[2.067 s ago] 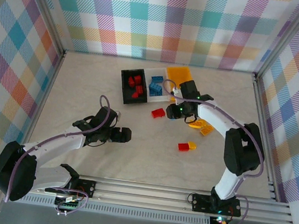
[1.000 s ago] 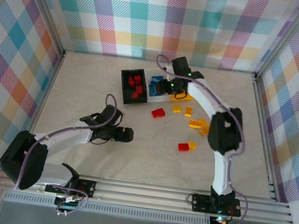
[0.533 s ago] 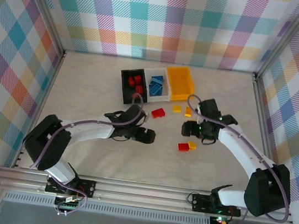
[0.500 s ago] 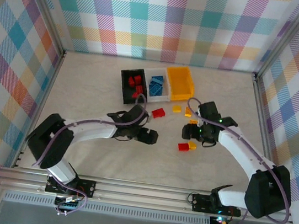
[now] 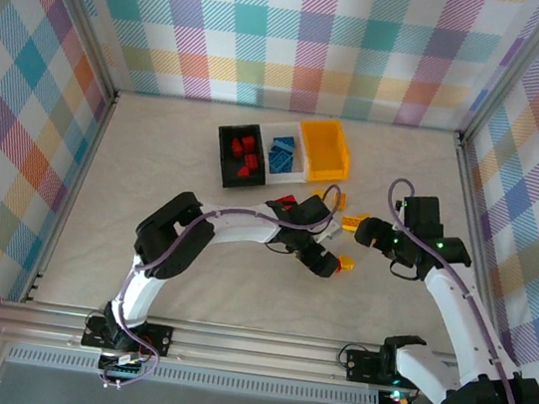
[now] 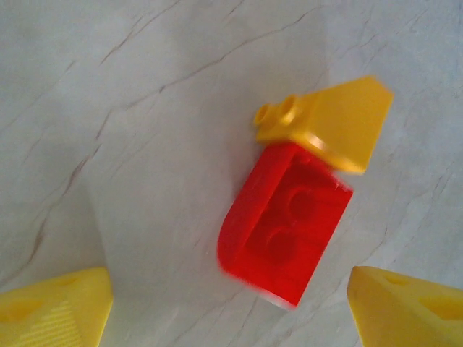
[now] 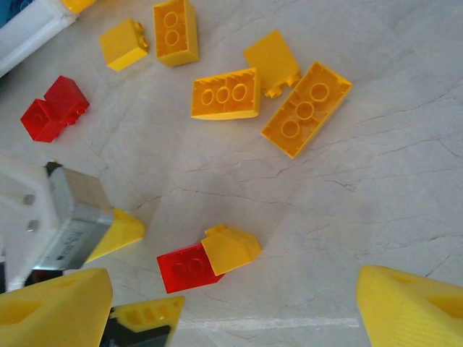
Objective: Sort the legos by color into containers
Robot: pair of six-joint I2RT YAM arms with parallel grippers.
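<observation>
Red two-stud brick (image 6: 286,253) is lying flat on the marbled desk (image 6: 145,144), hollow underside up, with a yellow sloped piece (image 6: 325,123) touching its far end; cannot tell if the two are clipped together or just butting. Left claw (image 6: 231,318) is hovering right over the pair, jaws standing wide apart, nothing clamped, one yellow fingertip (image 6: 54,303) showing on each side of the brick. Right claw (image 7: 231,311) is hanging near the same pair, jaws also spread, holding nothing, with loose yellow bricks (image 7: 224,94) lying beyond it. At the far side of the desk, the black bin (image 5: 241,155) is holding red pieces, the white bin (image 5: 284,154) is holding blue ones, and the yellow bin (image 5: 324,149) is sitting just beside them. Judging by looks, the brick is light, rigid, smooth hard plastic, so probably slippery and prone to skating if nudged off-centre. The best hold seems to be across the two long flat sides, pads square on, away from the rounded end and the yellow piece, which may drag along or drop off.
</observation>
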